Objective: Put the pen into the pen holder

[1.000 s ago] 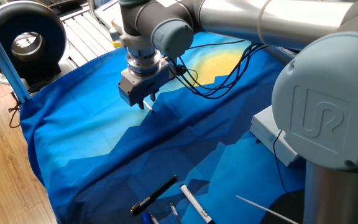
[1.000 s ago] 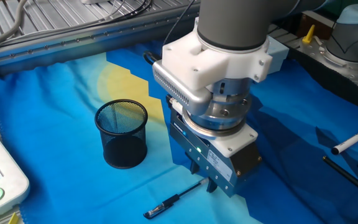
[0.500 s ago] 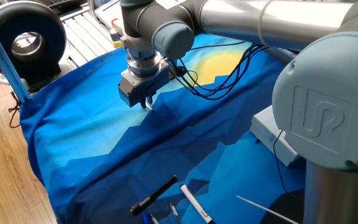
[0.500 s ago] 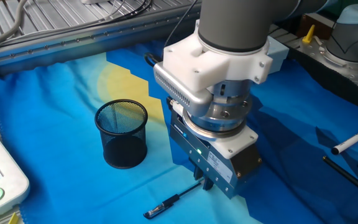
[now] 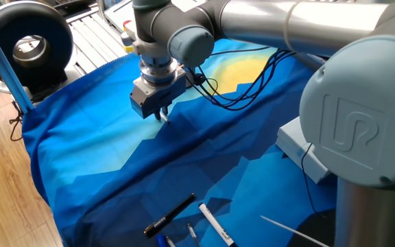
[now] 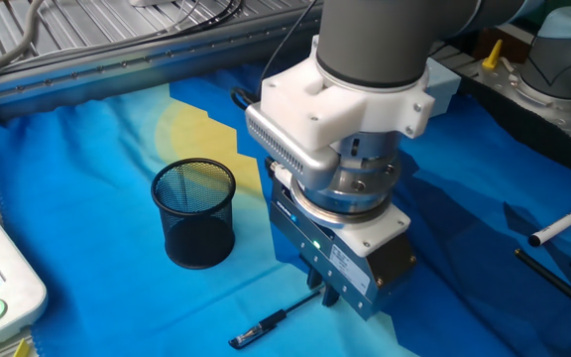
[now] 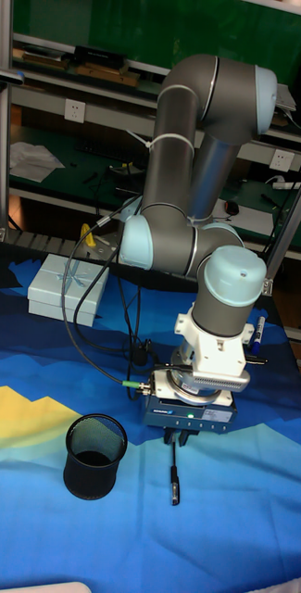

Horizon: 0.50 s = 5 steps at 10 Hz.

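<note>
The pen lies flat on the blue cloth, dark with a silvery end; it also shows in the tall fixed view. My gripper points straight down over the pen's far end, its fingers closed in on that end. From the tall fixed view the gripper pinches the pen's top end. The black mesh pen holder stands upright and empty to the left, a hand's width from the pen. In one fixed view the gripper is low on the cloth and the holder is hidden.
A black marker and a white marker with a black cap lie near the cloth's front edge. Another white marker lies far right. A pale box sits at the back left. Black cables trail across the cloth.
The gripper has sunk a little toward the cloth and its fingers have drawn together around the pen's end. The pen and the holder have stayed in place.
</note>
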Motion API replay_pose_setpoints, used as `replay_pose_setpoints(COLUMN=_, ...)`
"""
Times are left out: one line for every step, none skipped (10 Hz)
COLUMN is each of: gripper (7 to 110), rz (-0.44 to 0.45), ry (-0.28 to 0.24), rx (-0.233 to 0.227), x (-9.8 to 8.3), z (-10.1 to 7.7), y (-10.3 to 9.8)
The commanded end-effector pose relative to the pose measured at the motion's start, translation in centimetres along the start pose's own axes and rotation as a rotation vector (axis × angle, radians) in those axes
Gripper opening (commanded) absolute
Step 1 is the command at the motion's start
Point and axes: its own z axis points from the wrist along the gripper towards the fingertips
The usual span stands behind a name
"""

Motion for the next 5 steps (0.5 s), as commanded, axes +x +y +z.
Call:
replay_pose_setpoints(gripper=22, rz=0.012, ry=-0.004, rx=-0.007, x=-0.15, z=0.11, y=0.03)
replay_pose_setpoints(gripper=7, rz=0.015, ry=0.001, rx=0.002, x=-0.03, z=0.09, y=-0.2)
replay_pose_setpoints(gripper=7, rz=0.018, ry=-0.001, rx=-0.002, x=-0.07, z=0.08, y=-0.09)
replay_pose_setpoints(gripper=7, rz=0.018, ry=-0.002, rx=-0.008, x=-0.12, z=0.05, y=0.07)
replay_pose_setpoints(gripper=7, rz=0.026, ry=-0.001, rx=-0.013, x=-0.08, z=0.02, y=0.19)
